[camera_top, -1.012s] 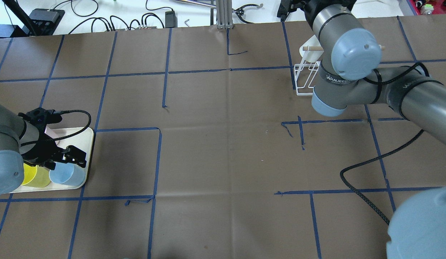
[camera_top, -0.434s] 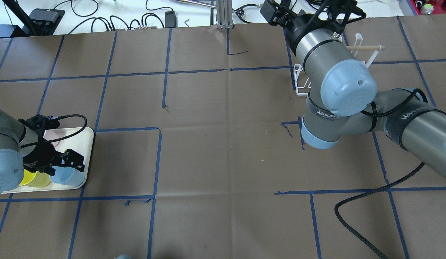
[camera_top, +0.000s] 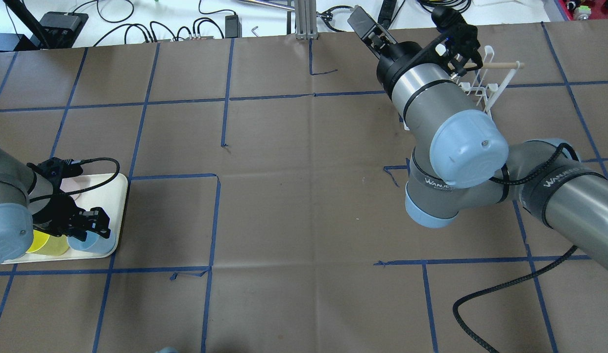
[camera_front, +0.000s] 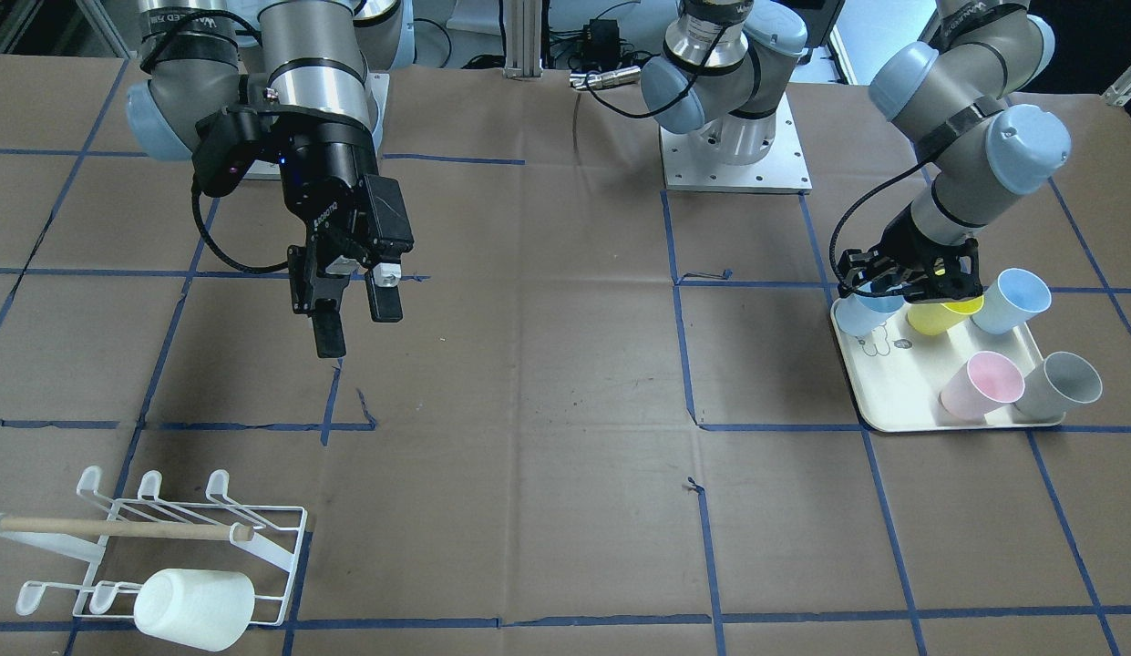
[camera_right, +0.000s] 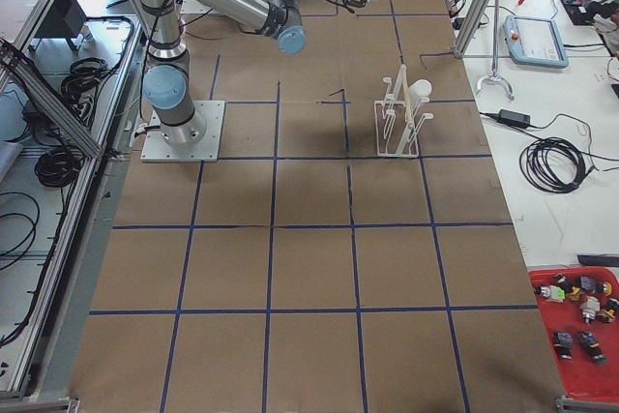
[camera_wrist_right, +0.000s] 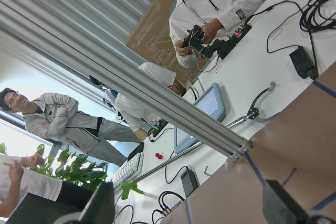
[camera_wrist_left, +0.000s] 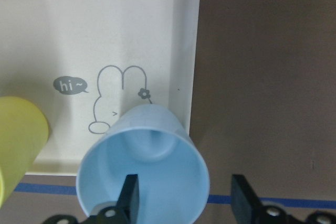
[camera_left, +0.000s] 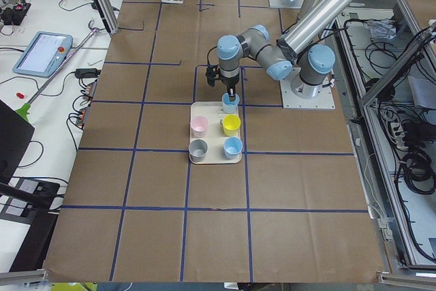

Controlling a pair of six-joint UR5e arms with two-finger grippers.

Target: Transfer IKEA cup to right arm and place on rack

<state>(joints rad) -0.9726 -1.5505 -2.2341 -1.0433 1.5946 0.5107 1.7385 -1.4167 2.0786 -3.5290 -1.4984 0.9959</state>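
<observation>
Light-blue cup: upright on the near-right corner of the cream tray in the left wrist view, just beside the rim.
Left gripper: fingers spread, straddling the cup's right wall, one inside and one outside. No pinch visible.
Right gripper: two flat fingers apart, nothing between them. Hangs above bare table, well apart from tray and rack.
Rack: white wire, at the table's far edge on the robot's right. Wooden dowel lies across its top; a white cup sits on its side on the prongs.
Neighbours on tray: yellow cup just beside the light-blue one, second blue cup, pink cup, grey cup.
Table cover: brown paper with a blue tape grid.
Hidden: in the overhead view the right arm covers most of the rack, and the left arm covers much of the tray.
Right wrist view: points off the table at operators and an aluminium post; fingertips blurred at the bottom edge.
Writing: "hi~" bubble and rabbit outline on the tray; arm band reads "WANJE…", rest unclear.
</observation>
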